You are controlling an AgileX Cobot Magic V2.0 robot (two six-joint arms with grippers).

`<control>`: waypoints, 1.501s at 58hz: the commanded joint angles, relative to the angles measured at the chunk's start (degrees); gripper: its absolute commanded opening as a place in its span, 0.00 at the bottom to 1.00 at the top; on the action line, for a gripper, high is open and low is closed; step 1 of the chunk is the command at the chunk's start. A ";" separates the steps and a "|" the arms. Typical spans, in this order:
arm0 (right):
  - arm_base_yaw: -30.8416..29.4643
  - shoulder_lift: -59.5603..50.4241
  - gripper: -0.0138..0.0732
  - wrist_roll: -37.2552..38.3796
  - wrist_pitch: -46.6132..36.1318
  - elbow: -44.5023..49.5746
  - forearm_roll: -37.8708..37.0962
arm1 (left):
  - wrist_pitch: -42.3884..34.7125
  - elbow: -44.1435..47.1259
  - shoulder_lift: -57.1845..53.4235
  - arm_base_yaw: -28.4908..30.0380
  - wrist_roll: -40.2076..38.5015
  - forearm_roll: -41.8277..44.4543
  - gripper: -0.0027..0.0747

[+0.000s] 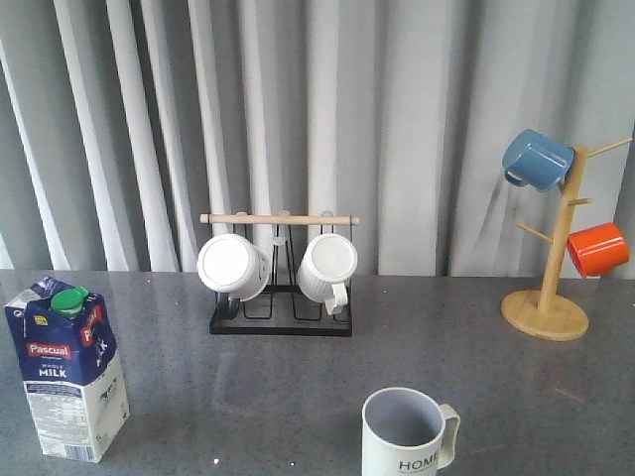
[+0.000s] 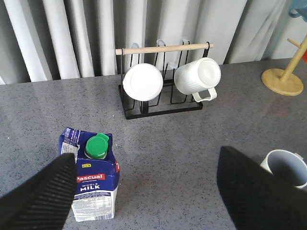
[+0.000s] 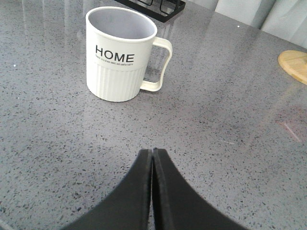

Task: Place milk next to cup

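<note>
in the front view the milk [image 1: 67, 372] is seen standing upright, well apart from the cup [image 1: 408, 432] on its left-hand side, with the mug rack [image 1: 280, 275] behind and between them; no arm is shown. in the left wrist view the left gripper [image 2: 146, 191] is spread wide and empty, the carton lying just beyond one finger [image 2: 38, 196], its long axis vertical. in the right wrist view the right gripper [image 3: 152, 191] is pressed closed on nothing, the cup ahead of it. the left arm is judged the nearer to the milk.
</note>
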 commanded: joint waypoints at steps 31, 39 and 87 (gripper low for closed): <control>-0.22 0.06 0.15 -0.05 -3.85 -1.54 1.95 | 10.34 -18.70 19.14 -0.19 -4.10 5.38 0.77; -0.22 0.06 0.15 -0.05 -3.78 -1.54 1.95 | 10.34 -18.65 21.34 -0.19 -3.41 7.95 0.77; -0.22 0.06 0.15 -0.10 -3.81 -1.36 1.90 | 10.34 -18.65 31.18 -0.19 0.24 9.82 0.77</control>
